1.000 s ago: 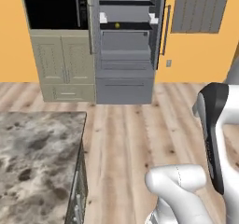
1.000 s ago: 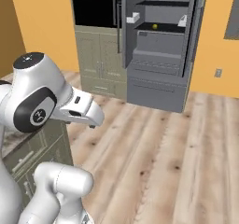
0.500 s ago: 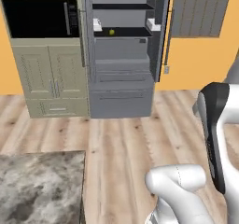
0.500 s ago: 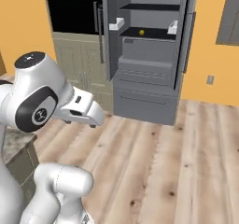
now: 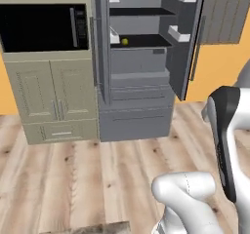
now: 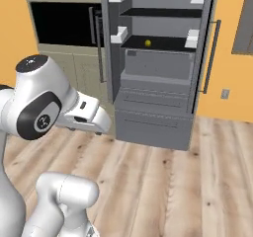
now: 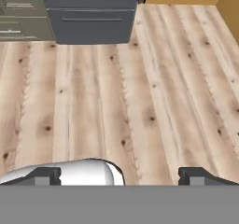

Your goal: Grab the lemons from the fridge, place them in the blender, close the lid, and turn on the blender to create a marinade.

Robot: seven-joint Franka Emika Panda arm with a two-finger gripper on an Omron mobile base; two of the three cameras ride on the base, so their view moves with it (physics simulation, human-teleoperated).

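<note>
Fridge (image 5: 139, 77): top cut off by the upper edge in both base views; the hand view catches its lowest drawers alone. One lemon (image 5: 125, 41) sits on a black shelf, too small for surface detail; whether a second lies behind it or deeper on the shelf cannot be told. Beige cabinet (image 5: 49, 82): left part cropped in the left base view. Counter (image 5: 97, 227): just a marbled sliver at the bottom edge. Gripper (image 7: 119, 175): the dark fingertips (image 7: 44, 175) and grey body show, jaws set wide apart with floor between them.
</note>
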